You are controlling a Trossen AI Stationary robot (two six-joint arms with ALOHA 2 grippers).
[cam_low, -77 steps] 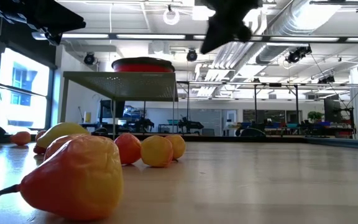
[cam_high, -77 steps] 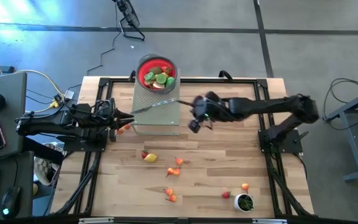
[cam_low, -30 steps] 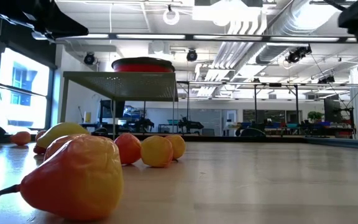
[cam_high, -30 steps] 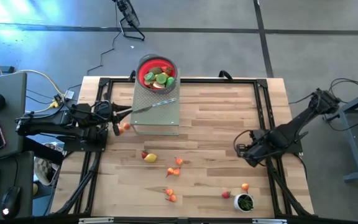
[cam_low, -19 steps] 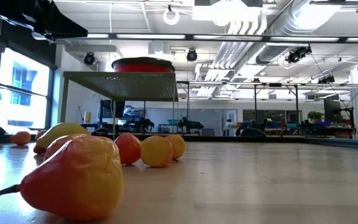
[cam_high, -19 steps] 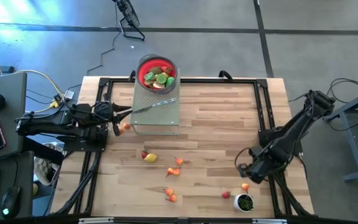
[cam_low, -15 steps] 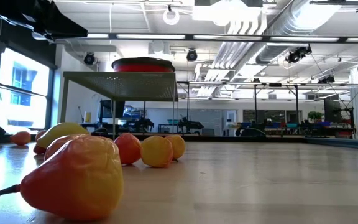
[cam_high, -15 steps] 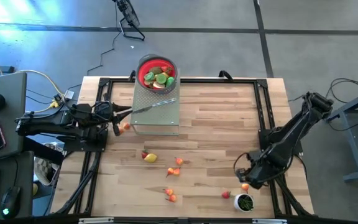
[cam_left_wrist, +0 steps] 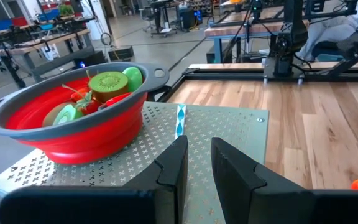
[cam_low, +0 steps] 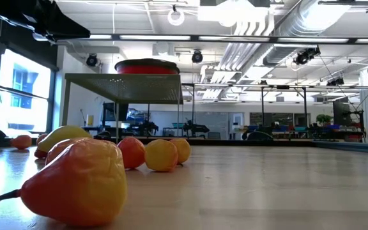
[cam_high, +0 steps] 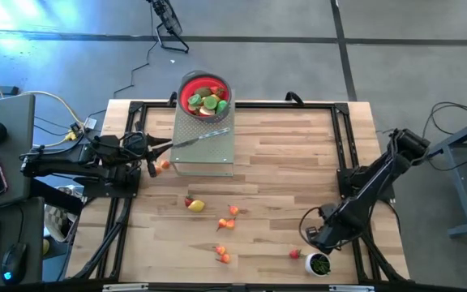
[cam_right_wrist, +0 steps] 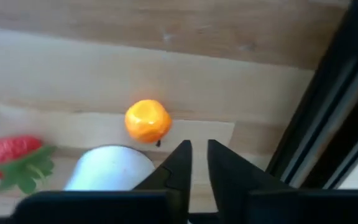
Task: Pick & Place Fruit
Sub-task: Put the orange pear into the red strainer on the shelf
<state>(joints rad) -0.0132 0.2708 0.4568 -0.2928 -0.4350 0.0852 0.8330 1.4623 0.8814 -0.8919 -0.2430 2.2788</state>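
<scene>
Several small toy fruit pieces lie on the wooden table: a strawberry (cam_high: 188,200), a lemon (cam_high: 197,206) and orange pieces (cam_high: 232,212). My right gripper (cam_high: 313,237) points down above the near right corner. Its fingers stand a narrow gap apart with nothing between them (cam_right_wrist: 199,149), just beside an orange fruit (cam_right_wrist: 148,120). A second strawberry (cam_right_wrist: 14,158) and a white cup (cam_right_wrist: 110,169) lie close by. My left gripper (cam_left_wrist: 199,155) waits level at the left, narrowly open, facing the red bowl (cam_left_wrist: 73,121) of fruit.
The red bowl (cam_high: 205,96) stands on a grey mesh stand (cam_high: 209,154) at the far side, with a silver knife (cam_high: 205,135) lying on it. A black frame rail (cam_high: 347,154) runs along the table's edges. In the low view a pear-shaped fruit (cam_low: 75,182) lies near the camera.
My right gripper has swung from the middle of the table toward the table's near edge and come down, tipping more steeply downward. It now stands over the orange fruit beside the white cup. The fruit has not moved.
</scene>
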